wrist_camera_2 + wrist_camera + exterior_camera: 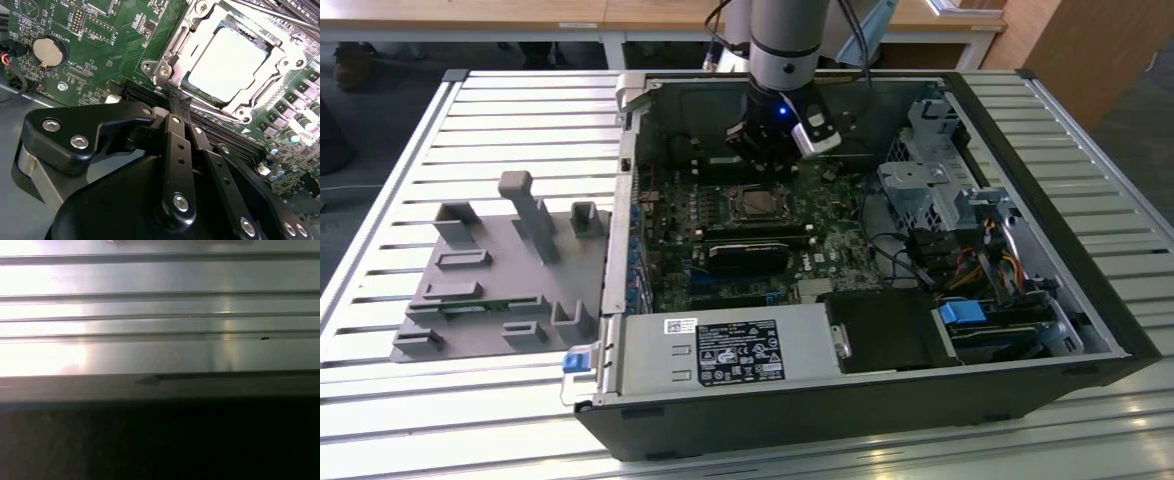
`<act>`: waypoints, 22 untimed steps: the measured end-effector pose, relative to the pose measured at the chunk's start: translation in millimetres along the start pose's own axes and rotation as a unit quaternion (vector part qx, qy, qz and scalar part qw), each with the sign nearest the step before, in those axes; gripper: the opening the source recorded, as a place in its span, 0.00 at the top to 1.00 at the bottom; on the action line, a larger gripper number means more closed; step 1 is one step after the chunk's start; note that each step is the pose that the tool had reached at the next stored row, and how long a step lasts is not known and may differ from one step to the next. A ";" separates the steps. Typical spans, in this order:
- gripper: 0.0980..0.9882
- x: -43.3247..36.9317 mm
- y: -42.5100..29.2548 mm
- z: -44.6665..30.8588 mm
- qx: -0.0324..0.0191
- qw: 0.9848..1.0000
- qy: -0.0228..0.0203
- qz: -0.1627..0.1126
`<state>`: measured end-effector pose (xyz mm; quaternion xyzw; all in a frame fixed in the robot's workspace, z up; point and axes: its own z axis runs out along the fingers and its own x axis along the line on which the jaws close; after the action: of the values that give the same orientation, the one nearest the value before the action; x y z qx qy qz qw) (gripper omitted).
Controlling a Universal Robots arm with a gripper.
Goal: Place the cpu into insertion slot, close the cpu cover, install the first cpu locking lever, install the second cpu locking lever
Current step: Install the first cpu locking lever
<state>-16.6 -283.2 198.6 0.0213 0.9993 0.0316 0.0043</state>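
Landmark: the insertion slot [227, 67] on the green motherboard [100, 45].
Cpu: the cpu [227, 65] lies seated in the slot, silver top showing.
Cover: the cpu cover [172, 55] appears closed over the chip's edges.
Levers: too unclear to judge latched; probably outstanding.
Pincer: the pincer [771, 150] hovers just beside the slot; whether it is open or holding anything, I cannot tell.

Open computer case [1067, 330] on slatted table [400, 400] — grey fixture tray [480, 290], coin battery [46, 51]
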 end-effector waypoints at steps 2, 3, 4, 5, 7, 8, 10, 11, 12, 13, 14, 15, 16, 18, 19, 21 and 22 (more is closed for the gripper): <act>0.98 0.0 0.0 0.0 0.000 1.000 0.000 0.000; 0.98 0.0 0.0 0.1 0.000 1.000 0.000 0.000; 0.98 0.0 0.0 0.0 0.000 1.000 0.000 0.000; 0.98 0.0 0.0 -0.5 0.000 1.000 0.000 0.000; 0.98 0.0 0.1 -1.8 0.000 1.000 0.000 0.000; 0.98 0.0 0.2 -2.1 0.000 1.000 0.000 0.000; 0.98 0.0 0.2 -2.3 0.001 1.000 0.000 0.000; 0.98 0.0 0.2 -2.3 0.001 1.000 0.000 0.000; 0.98 0.0 0.2 -2.3 0.002 1.000 0.000 0.000; 0.98 0.0 0.2 -2.1 0.003 1.000 0.000 0.000; 0.98 0.0 0.2 -2.0 0.004 1.000 0.000 0.000; 0.98 0.0 0.1 -1.7 0.005 1.000 0.000 0.000; 0.98 0.0 0.1 -1.4 0.007 1.000 0.000 0.000; 0.98 0.1 0.0 -0.8 0.010 1.000 0.000 0.000; 0.98 0.0 0.0 -0.3 0.011 1.000 0.000 0.000; 0.98 0.0 0.0 0.9 0.012 1.000 -0.001 0.000; 0.98 0.0 0.0 1.5 0.012 1.000 -0.001 0.000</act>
<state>-16.6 -283.1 197.1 0.0213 0.9996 0.0194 0.0046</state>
